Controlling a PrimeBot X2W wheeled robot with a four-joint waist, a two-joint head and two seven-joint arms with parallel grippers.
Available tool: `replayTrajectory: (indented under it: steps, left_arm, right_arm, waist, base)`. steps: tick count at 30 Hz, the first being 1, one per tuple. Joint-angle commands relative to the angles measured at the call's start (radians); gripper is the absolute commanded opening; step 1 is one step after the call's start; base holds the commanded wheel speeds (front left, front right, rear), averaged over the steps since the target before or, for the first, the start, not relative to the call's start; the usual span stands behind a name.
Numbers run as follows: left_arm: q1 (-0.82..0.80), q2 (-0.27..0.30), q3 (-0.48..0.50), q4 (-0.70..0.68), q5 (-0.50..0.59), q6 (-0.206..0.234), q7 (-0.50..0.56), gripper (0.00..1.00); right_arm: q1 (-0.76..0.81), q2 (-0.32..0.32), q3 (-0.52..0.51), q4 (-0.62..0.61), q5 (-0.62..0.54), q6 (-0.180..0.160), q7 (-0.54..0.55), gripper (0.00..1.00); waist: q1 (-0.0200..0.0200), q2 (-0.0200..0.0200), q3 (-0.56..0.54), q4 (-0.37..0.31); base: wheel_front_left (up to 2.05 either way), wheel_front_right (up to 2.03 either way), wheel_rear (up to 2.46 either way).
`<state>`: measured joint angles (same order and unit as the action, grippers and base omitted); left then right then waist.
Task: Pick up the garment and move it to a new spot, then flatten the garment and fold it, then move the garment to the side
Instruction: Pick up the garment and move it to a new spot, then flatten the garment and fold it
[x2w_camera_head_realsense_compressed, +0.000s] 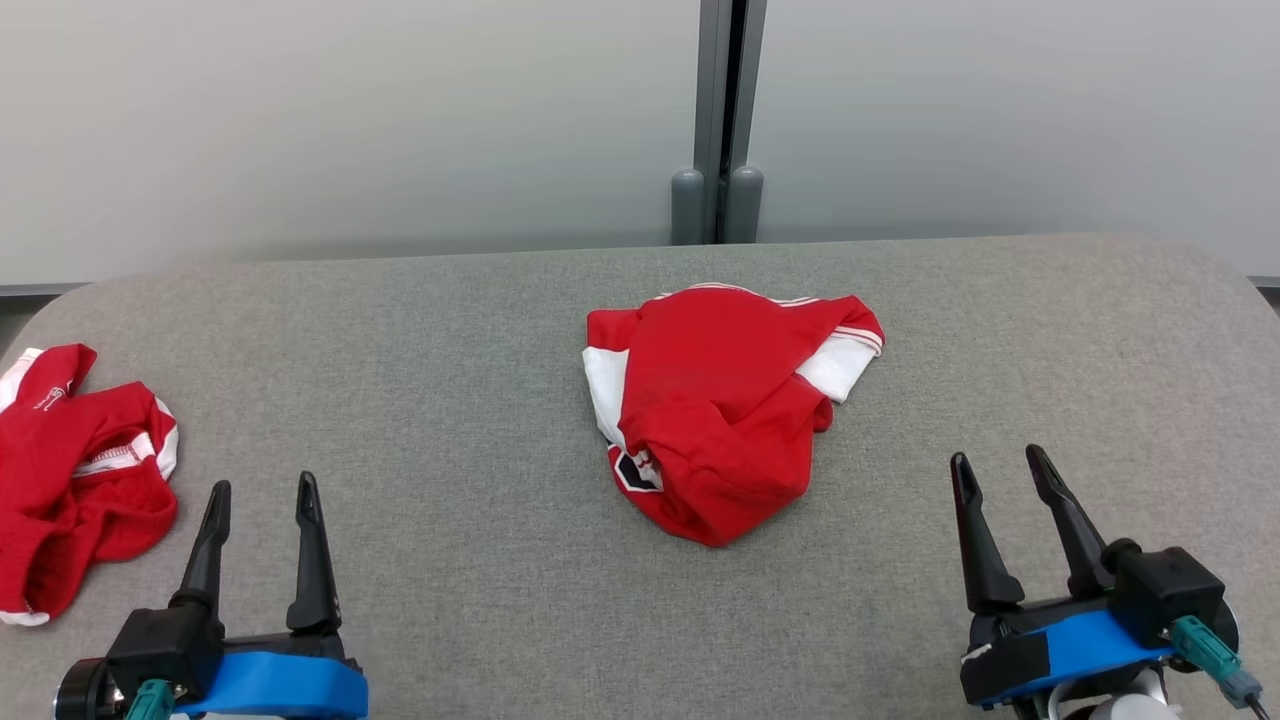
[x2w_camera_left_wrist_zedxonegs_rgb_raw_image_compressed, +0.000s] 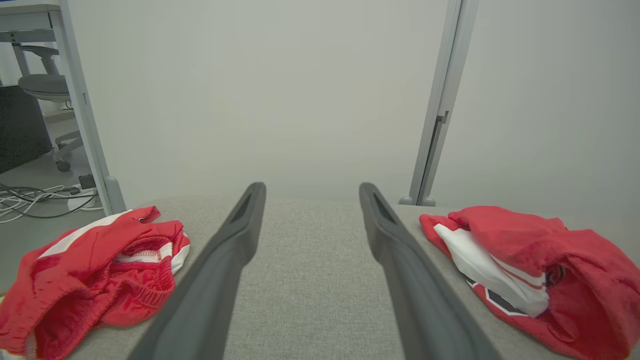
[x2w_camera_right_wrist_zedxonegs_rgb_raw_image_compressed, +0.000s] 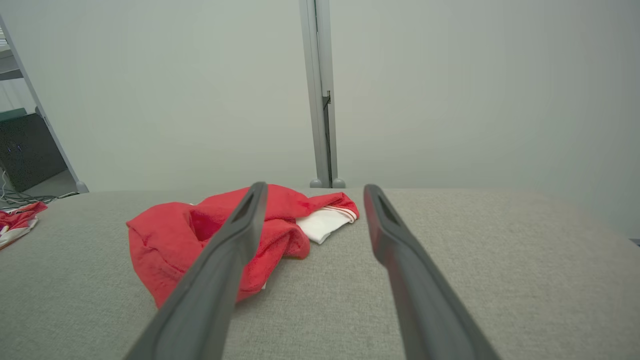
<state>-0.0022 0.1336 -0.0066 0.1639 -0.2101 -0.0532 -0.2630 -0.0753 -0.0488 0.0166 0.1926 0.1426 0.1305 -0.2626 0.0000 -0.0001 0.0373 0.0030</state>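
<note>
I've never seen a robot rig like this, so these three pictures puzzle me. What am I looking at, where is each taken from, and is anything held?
This is a two-armed robot at a grey padded table. The head view looks down from its head: the left gripper sits lower left, the right gripper lower right. The two wrist views look forward from each arm's wrist. A crumpled red and white garment lies mid-table; a second red garment lies at the left edge. Both grippers are open and hold nothing.

Grey table (x2w_camera_head_realsense_compressed: 450, 400), office chair (x2w_camera_left_wrist_zedxonegs_rgb_raw_image_compressed: 42, 85), cables (x2w_camera_left_wrist_zedxonegs_rgb_raw_image_compressed: 30, 200)
</note>
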Motion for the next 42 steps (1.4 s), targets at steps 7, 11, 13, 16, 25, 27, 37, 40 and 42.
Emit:
replayTrajectory:
  steps: [7,11,13,16,25,27,37,40,42]
  left_arm:
    - [0.026,-0.022,0.028,0.026,0.059,-0.035,-0.003,1.0]
    - [0.033,-0.03,0.043,0.034,0.074,-0.045,-0.003,1.0]
    - [0.031,-0.033,0.049,0.039,0.081,-0.051,-0.003,1.0]
    - [0.025,-0.038,0.053,0.037,0.083,-0.058,-0.003,1.0]
    - [0.019,-0.048,0.066,0.045,0.105,-0.07,-0.003,1.0]
    - [0.018,-0.049,0.069,0.047,0.108,-0.07,-0.003,1.0]
    - [0.019,-0.055,0.078,0.05,0.12,-0.075,-0.003,1.0]
    - [0.017,-0.054,0.08,0.056,0.122,-0.076,-0.003,1.0]
    - [0.015,-0.052,0.082,0.062,0.127,-0.077,-0.003,1.0]
  right_arm:
    - [0.033,-0.003,-0.021,0.044,-0.015,0.0,-0.003,1.0]
    - [0.038,-0.003,-0.025,0.056,-0.015,0.0,-0.003,1.0]
    - [0.038,-0.003,-0.025,0.06,-0.017,0.0,-0.003,1.0]
    - [0.036,-0.003,-0.026,0.065,-0.019,0.0,-0.003,1.0]
    - [0.031,-0.003,-0.029,0.079,-0.019,0.0,-0.003,1.0]
    - [0.03,-0.003,-0.029,0.082,-0.02,0.0,-0.003,1.0]
    - [0.031,-0.003,-0.023,0.089,-0.02,0.0,-0.003,1.0]
    - [0.03,-0.003,-0.025,0.091,-0.021,0.0,-0.003,1.0]
    - [0.03,-0.003,-0.026,0.093,-0.021,0.0,-0.003,1.0]
  waist:
    - [0.0,0.0001,-0.016,0.004]
    - [0.0,0.0001,-0.023,-0.001]
    - [0.0,0.0001,-0.024,-0.003]
    - [0.0,0.0001,-0.026,-0.005]
    - [0.0,0.0001,-0.033,-0.005]
    - [0.0,0.0001,-0.034,-0.004]
    - [0.0,0.0001,-0.04,-0.006]
    - [0.0,0.0001,-0.039,-0.007]
    - [0.0,0.0001,-0.039,-0.007]
  base:
    - [0.0,0.0,0.0]
    - [0.0,0.0,0.0]
    - [0.0,0.0,0.0]
    - [0.0,0.0,0.0]
    - [0.0,0.0,0.0]
    - [0.0,0.0,0.0]
    - [0.0,0.0,0.0]
    - [0.0,0.0,0.0]
    - [0.0,0.0,0.0]
